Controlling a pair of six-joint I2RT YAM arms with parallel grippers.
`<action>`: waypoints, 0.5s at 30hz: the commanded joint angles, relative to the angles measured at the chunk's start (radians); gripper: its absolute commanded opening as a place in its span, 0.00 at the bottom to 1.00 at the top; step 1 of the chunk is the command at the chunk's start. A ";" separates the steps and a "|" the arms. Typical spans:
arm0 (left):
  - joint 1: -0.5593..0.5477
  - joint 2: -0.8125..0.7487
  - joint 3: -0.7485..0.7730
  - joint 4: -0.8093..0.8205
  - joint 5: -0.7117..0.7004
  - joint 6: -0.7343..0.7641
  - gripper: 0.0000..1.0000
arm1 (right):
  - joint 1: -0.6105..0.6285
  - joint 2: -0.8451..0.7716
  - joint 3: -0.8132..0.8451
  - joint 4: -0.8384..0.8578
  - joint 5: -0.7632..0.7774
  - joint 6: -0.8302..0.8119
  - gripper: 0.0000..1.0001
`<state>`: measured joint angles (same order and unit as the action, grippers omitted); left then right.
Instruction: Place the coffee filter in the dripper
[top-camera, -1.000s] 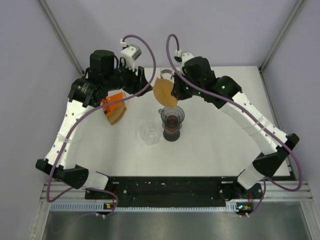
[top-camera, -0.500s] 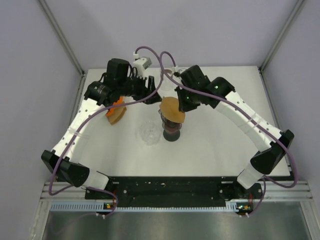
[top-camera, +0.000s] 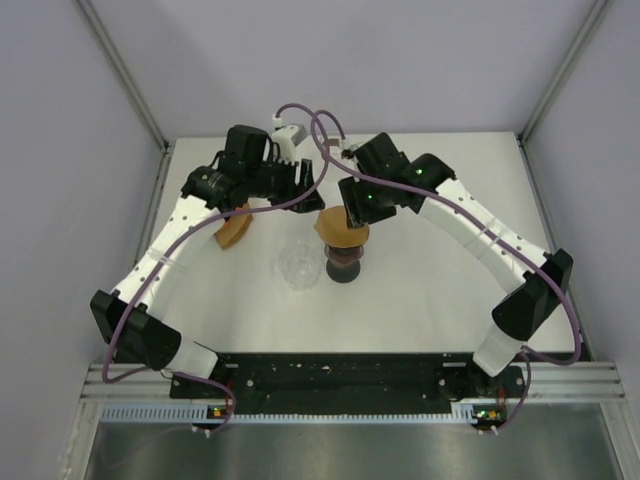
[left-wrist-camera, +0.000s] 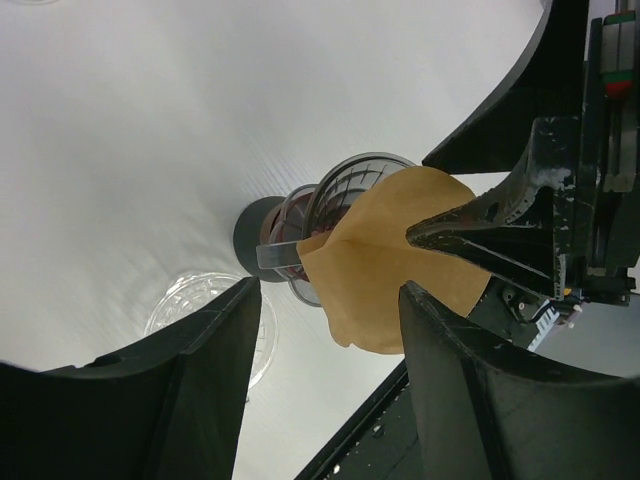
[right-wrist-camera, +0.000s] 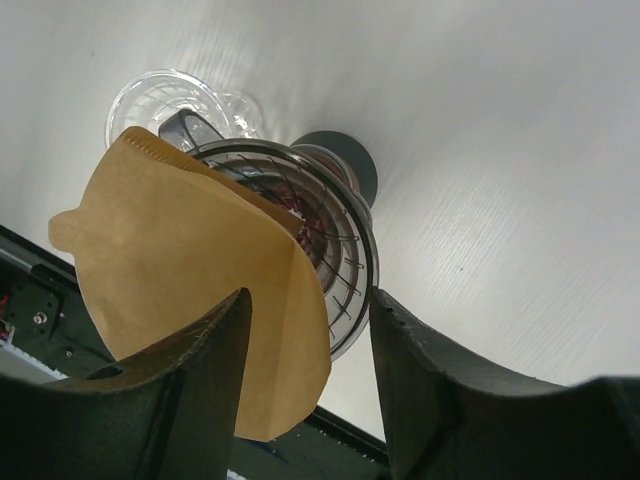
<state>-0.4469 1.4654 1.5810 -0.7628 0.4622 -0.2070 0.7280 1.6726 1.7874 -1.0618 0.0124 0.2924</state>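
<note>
Right gripper has released the coffee filter at the dripper rim; left gripper wide.

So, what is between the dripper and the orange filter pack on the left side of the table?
In the top view, the left gripper, its arm and a clear glass vessel are between the dripper and the filter pack.

Brown coffee filter released by the right tool, tilted across the dripper rim

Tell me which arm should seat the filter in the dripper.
Right. Its fingers have just released the filter at the dripper. The left gripper hovers open beside it, holding nothing.
</note>
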 joint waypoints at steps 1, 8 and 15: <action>-0.003 -0.004 0.028 0.037 -0.019 0.021 0.63 | -0.006 -0.016 0.084 0.040 -0.006 -0.035 0.53; 0.002 -0.022 0.013 0.039 -0.099 0.003 0.62 | 0.005 -0.051 0.118 0.060 0.113 -0.009 0.51; 0.030 -0.030 -0.065 0.086 -0.065 -0.086 0.53 | 0.093 -0.059 0.030 0.105 0.098 0.037 0.05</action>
<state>-0.4316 1.4624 1.5467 -0.7406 0.3840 -0.2359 0.7712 1.6421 1.8503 -1.0100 0.1291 0.2958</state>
